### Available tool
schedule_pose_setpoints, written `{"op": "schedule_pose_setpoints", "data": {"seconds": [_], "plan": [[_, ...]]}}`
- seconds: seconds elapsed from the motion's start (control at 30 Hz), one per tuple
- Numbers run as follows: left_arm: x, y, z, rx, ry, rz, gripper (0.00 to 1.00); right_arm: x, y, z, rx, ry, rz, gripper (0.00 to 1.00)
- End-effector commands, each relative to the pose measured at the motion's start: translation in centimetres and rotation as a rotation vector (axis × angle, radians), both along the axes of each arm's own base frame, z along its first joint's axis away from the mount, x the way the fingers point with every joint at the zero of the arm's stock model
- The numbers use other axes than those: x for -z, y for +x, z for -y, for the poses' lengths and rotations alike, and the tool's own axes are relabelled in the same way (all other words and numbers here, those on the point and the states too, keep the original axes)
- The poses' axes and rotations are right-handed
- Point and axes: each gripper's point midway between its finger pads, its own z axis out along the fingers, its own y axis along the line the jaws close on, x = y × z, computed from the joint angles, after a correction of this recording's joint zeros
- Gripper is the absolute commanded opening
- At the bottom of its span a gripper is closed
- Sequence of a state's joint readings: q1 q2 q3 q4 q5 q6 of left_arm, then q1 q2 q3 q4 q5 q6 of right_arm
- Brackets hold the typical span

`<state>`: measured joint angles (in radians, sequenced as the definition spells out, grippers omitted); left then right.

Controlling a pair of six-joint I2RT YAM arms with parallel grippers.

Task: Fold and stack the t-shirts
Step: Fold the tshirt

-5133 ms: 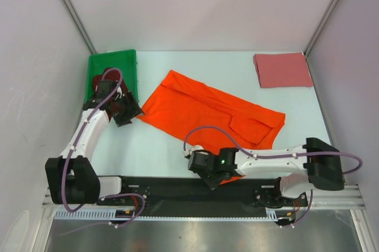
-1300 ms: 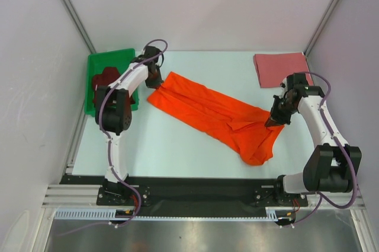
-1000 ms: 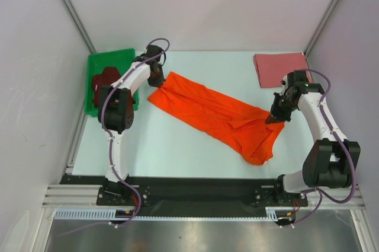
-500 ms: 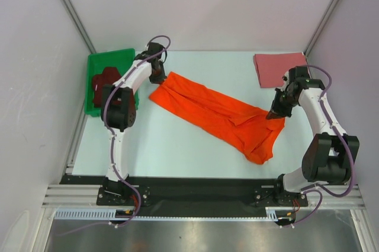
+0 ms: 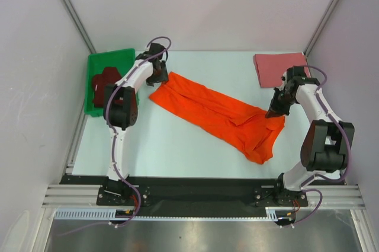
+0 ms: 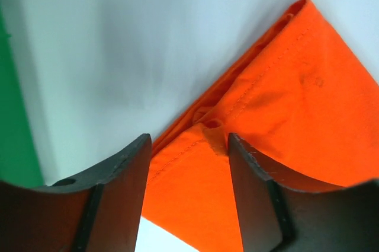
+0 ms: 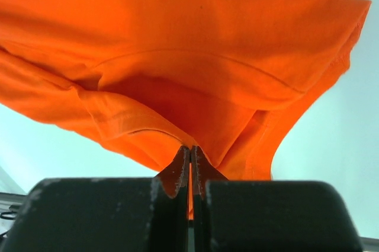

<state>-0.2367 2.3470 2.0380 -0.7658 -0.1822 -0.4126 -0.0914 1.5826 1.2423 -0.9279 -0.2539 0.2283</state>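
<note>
Orange t-shirt (image 5: pixel 219 115), partly folded, one gripper at each end.
It lies spread slantwise on the table (image 5: pixel 177 145). Left gripper (image 6: pixel 189 145) at the shirt's far-left corner, fingers apart, straddling the stitched hem. Right gripper (image 7: pixel 190 160) at the shirt's right end, jaws pressed together on a bunched fold of the orange cloth. Pink t-shirt (image 5: pixel 278 68) folded flat, beyond the orange shirt's right end, apart from it. Maroon t-shirt (image 5: pixel 103 81) crumpled in the green bin (image 5: pixel 112 59), left of the orange shirt.
</note>
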Motion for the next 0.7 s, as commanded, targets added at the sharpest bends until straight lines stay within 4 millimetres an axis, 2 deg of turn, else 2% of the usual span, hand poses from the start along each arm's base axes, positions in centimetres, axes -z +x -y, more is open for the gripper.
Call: {"op": "schedule_pose_setpoints", "data": {"seconds": [0.0, 0.07, 0.1, 0.13, 0.23, 0.3, 0.37, 0.4, 0.43, 0.57, 0.67], "plan": [[-8.0, 0.3, -1.1, -0.048, 0.024, 0.139, 0.64, -0.7, 2.7, 0.6, 0.008, -0.019, 0.069, 0.00], [-9.5, -0.7, -1.0, -0.042, 0.010, 0.159, 0.68, -0.7, 3.0, 1.0, 0.009, -0.034, 0.064, 0.00], [-10.3, -1.4, -1.3, -0.047, 0.008, 0.177, 0.77, -0.7, 3.1, 1.1, 0.009, -0.039, 0.063, 0.00], [-10.7, -1.7, -1.4, -0.048, 0.008, 0.183, 0.77, -0.6, 3.2, 1.4, 0.018, -0.053, 0.062, 0.00], [-10.5, -3.0, -0.9, -0.013, -0.023, 0.161, 0.78, -0.5, 3.6, 1.8, 0.036, -0.057, 0.061, 0.00], [-9.3, -4.4, 0.3, 0.028, -0.080, 0.113, 0.77, 0.4, 4.2, 2.0, 0.053, -0.067, 0.043, 0.03], [-9.3, -5.0, 1.5, 0.056, -0.120, 0.117, 0.74, 1.1, 5.2, 1.7, 0.060, -0.046, 0.043, 0.04], [-8.0, -6.0, 1.9, 0.071, -0.133, 0.085, 0.72, 1.4, 6.1, 1.5, 0.055, -0.036, 0.050, 0.03], [-7.8, -6.4, 2.5, 0.085, -0.141, 0.081, 0.72, 1.5, 6.6, 1.2, 0.050, -0.025, 0.053, 0.03], [-7.2, -7.4, 3.8, 0.117, -0.166, 0.060, 0.70, 1.4, 8.2, 0.6, 0.034, -0.034, 0.072, 0.01], [-7.4, -7.4, 3.7, 0.124, -0.159, 0.064, 0.70, 1.4, 8.5, 0.4, 0.026, -0.036, 0.061, 0.00]]}}
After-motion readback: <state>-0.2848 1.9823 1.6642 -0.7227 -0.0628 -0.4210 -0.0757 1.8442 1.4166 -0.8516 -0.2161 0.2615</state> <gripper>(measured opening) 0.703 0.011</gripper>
